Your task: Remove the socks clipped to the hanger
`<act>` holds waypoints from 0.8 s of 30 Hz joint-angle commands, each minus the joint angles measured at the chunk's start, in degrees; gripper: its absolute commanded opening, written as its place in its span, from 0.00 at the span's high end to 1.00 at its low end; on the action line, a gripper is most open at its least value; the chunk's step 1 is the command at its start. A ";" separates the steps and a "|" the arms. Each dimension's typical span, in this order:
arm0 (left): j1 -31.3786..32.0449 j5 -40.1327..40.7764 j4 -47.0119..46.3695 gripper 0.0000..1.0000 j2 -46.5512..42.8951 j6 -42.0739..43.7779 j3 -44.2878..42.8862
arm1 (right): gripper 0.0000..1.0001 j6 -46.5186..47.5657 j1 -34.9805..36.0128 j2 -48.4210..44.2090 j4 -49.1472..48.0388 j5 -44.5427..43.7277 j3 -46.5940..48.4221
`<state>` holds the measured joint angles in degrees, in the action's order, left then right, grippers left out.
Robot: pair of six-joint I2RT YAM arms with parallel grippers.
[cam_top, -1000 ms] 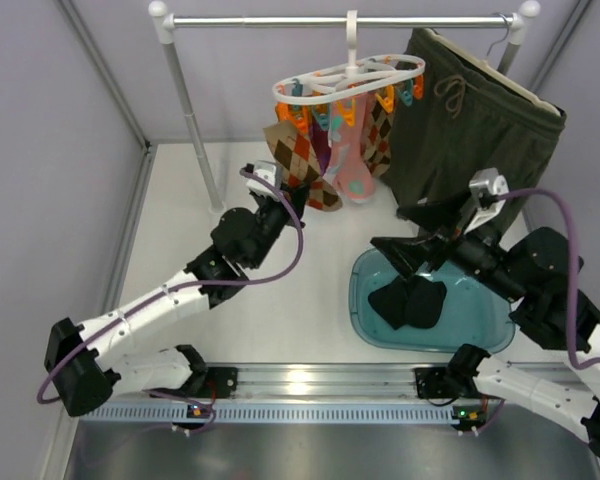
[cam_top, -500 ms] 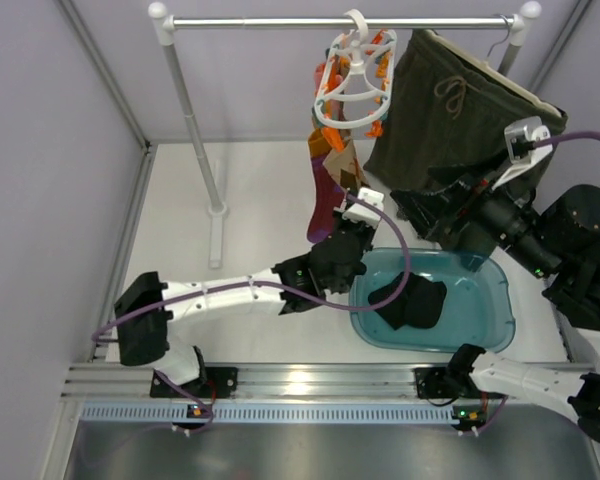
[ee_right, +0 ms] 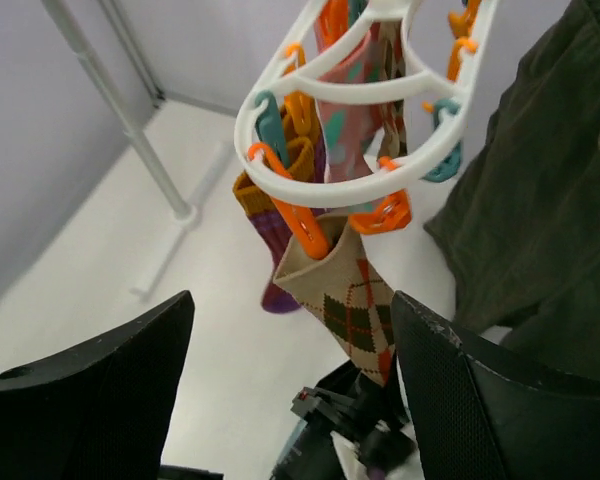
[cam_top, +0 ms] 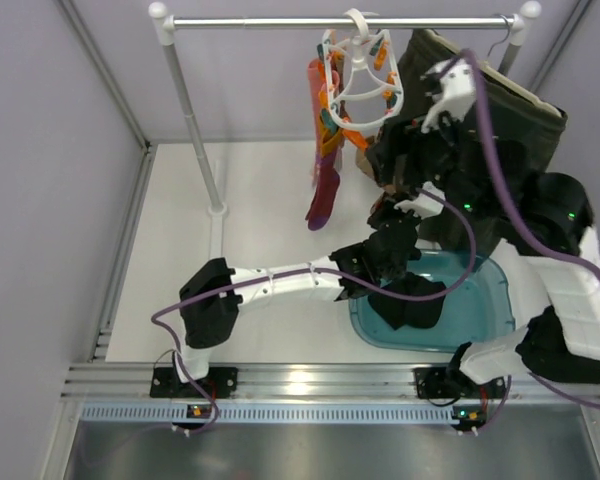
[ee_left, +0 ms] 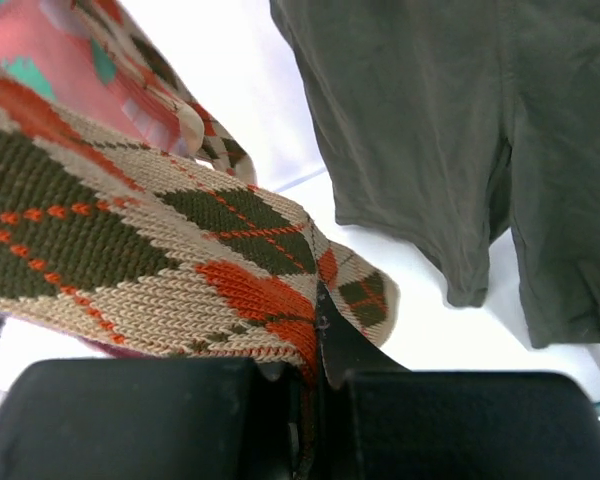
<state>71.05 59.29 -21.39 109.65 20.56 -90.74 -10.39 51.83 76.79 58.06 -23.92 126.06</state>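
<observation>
Left wrist: my left gripper (ee_left: 315, 400) is clamped on the argyle sock (ee_left: 180, 260), which is stretched below the hanger (ee_right: 380, 92), cuff in an orange clip (ee_right: 305, 230). Right gripper (ee_right: 290, 300) is wide open near the hanger. Step looks like pulling the sock free; next likely needs a firm tug away from the hanger.

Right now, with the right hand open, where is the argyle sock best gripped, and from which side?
Grip the argyle sock at its cuff, just under the orange clip pinching it. Come straight on, as the right wrist camera looks: the sock is stretched down to the left hand, shut on its lower end, and the cuff faces that way.
</observation>
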 commanded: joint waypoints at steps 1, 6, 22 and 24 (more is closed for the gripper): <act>0.58 0.65 -2.43 1.00 2.32 6.33 -5.40 | 0.24 3.88 6.67 4.67 4.34 -15.05 2.17; 0.67 0.04 -2.43 1.00 4.26 8.01 -6.91 | 0.30 7.84 13.03 10.65 2.06 -27.04 4.10; 1.02 -2.42 -2.43 1.00 0.84 4.94 -4.45 | 0.37 21.73 10.75 15.49 -16.13 -44.28 -5.21; 1.11 -2.60 -2.43 1.00 0.48 4.58 -3.92 | 0.38 22.34 9.52 15.49 -19.45 -44.54 -6.70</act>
<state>71.68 57.89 -21.43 113.73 26.41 -95.35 9.26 63.24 92.44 47.20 -65.45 120.09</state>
